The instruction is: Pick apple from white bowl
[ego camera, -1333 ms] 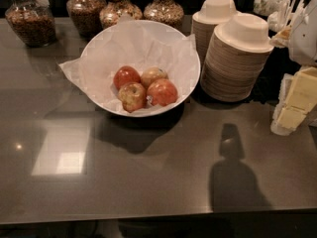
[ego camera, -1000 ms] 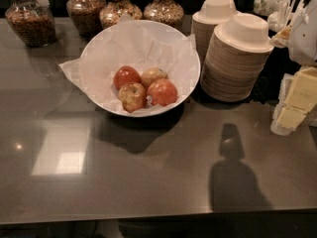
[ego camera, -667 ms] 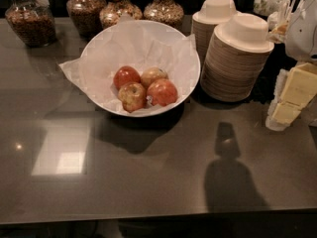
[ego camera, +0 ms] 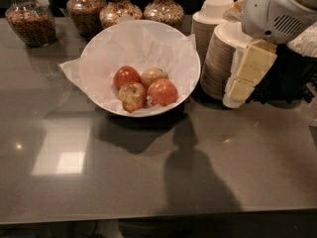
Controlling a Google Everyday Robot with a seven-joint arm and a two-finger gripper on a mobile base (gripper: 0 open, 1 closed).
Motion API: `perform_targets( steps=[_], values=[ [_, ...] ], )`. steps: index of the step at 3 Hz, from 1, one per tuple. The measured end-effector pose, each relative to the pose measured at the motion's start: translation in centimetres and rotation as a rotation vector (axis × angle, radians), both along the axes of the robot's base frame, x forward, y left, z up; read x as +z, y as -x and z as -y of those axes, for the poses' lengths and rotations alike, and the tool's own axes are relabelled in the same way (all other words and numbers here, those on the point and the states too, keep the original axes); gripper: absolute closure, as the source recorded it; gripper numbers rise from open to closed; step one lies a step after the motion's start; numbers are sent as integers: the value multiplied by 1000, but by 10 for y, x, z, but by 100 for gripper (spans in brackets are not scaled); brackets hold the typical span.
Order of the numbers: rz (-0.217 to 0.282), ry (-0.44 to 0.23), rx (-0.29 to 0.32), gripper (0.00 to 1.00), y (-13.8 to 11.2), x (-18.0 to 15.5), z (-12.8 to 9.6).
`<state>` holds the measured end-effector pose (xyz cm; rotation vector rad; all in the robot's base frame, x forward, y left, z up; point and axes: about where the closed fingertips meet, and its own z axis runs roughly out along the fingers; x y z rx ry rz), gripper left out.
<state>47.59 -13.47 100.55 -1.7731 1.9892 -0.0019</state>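
Observation:
The white bowl (ego camera: 110,106), lined with crinkled white paper, stands on the dark counter at centre back. Several apples lie in it. The largest red-pink apple (ego camera: 162,92) is at the right front of the pile. A deep-red apple (ego camera: 126,76) lies at the left, a yellower one (ego camera: 153,75) behind and another (ego camera: 132,96) in front. My gripper (ego camera: 245,76), with cream-coloured tips, hangs at the right, in front of the stacked bowls. It is above the counter, about a bowl's half-width right of the white bowl, and holds nothing that I can see.
Two stacks of small beige disposable bowls (ego camera: 215,43) stand right of the white bowl. Several glass jars of snacks (ego camera: 32,23) line the back edge. My white arm housing (ego camera: 277,9) fills the top right. The arm's shadow (ego camera: 198,182) falls on the counter in front.
My arm and gripper have moved left into the view, closer to the white bowl. The shadow on the counter has shifted left with them. The apples have not moved.

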Motion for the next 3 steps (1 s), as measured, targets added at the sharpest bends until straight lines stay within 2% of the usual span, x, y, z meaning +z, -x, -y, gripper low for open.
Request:
perform_targets(
  steps=[1,2,3],
  values=[
    [0,0,0,0,0,0,0],
    [38,-45,23,0,-10,0,-17],
    [76,-107,68,0,-25,4,-45]
  ],
)
